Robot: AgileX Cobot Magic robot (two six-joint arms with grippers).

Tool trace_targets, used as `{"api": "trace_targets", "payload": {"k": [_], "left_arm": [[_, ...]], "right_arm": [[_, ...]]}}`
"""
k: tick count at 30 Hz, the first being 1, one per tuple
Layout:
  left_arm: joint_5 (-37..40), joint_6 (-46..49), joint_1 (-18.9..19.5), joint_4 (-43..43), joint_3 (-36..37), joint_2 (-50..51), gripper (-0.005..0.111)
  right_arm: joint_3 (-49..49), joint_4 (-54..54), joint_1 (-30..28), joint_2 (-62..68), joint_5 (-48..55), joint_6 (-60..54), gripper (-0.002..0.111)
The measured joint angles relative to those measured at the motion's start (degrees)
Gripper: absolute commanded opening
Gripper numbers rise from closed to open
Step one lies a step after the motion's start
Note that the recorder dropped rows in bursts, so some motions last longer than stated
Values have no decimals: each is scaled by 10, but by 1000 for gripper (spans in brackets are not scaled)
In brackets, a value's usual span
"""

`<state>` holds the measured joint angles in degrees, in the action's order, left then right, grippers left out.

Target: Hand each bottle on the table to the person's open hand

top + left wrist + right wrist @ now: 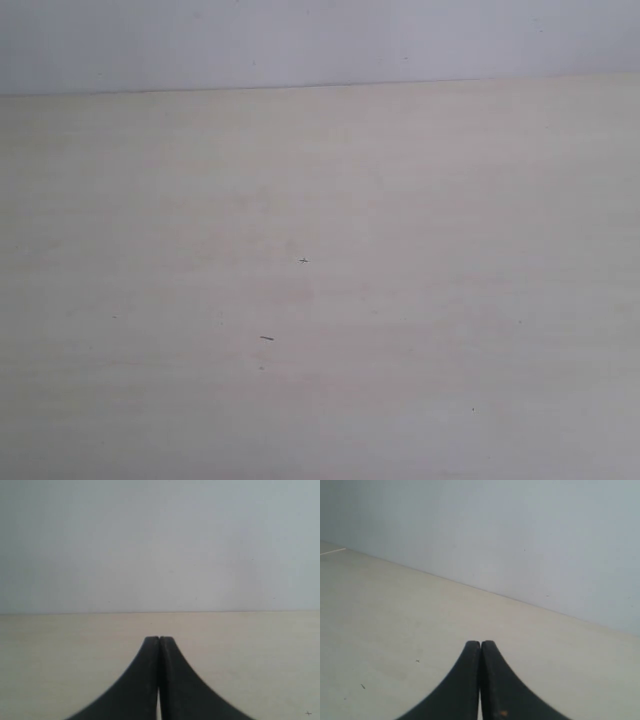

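Stretching wide across the exterior view, the flat pale beige table (420,300) has a matte top with faint wood grain running along its length, parallel to the straight far edge where it meets a plain grey-white wall (300,40). A tiny dark cross-shaped speck (303,261) and a short dark dash (266,338) sit near its middle. The left gripper (159,639), two black curved fingers with finely ribbed edges, is pressed together holding nothing; the right gripper (480,643) looks the same, both above the tabletop.

Pale beige table (430,200), tiny dark specks (303,261)
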<state>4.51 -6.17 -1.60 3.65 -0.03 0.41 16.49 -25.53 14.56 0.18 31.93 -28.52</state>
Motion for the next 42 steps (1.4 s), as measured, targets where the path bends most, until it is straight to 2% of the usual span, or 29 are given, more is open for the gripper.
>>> {"api": "trace_targets", "payload": {"k": [8,14,18,22,38,40,42], "left_arm": [[0,0,0,1,0,0,0],[0,0,0,1,0,0,0],[0,0,0,1,0,0,0],[0,0,0,1,0,0,0],[0,0,0,1,0,0,0],[0,0,0,1,0,0,0],[0,0,0,1,0,0,0]], "right_arm": [[0,2,0,0,-9,0,0],[-81,-68,-24,0,-268,2,0],[-152,-82,-60,1,-348,2,0],[-162,-85,-81,1,-360,-15,0],[-162,-87,-82,1,-350,-38,0],[-162,-60,-82,1,-340,-21,0],[-162,17,-82,1,-329,33,0]]}}
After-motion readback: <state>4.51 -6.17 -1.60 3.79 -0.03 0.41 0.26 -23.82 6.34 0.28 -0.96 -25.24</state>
